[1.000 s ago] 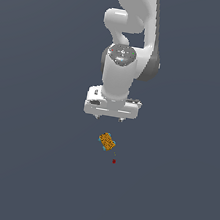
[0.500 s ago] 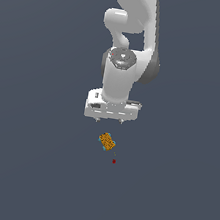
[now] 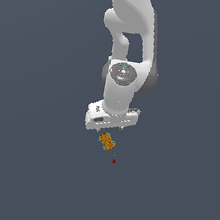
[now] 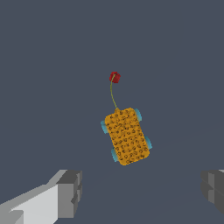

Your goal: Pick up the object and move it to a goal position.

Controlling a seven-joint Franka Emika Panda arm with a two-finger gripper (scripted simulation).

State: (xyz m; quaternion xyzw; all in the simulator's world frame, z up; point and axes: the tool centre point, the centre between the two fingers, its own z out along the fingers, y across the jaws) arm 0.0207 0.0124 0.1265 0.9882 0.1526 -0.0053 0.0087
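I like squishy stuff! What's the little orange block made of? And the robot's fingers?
The orange block looks spongy or grainy: matte, dark-speckled, with teal bits at its edges, though a render can't confirm it. The fingers look like hard, matte grey plastic or metal, with flat, sharp-edged faces.

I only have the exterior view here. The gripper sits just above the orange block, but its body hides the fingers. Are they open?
Observer: Yes. In the wrist view the gripper is open, one finger on each side of the frame with a wide gap between them.
Operator: Is the block between them yet?
Observer: No. The orange block lies ahead of the fingertips, touching neither.
Operator: How does it lie against the gap?
Observer: Its long side runs roughly across the line between the fingers, slightly tilted.
Operator: And the red dot?
Observer: The red dot lies beyond the block's far end, apart from it, with a thin curved line joining them.
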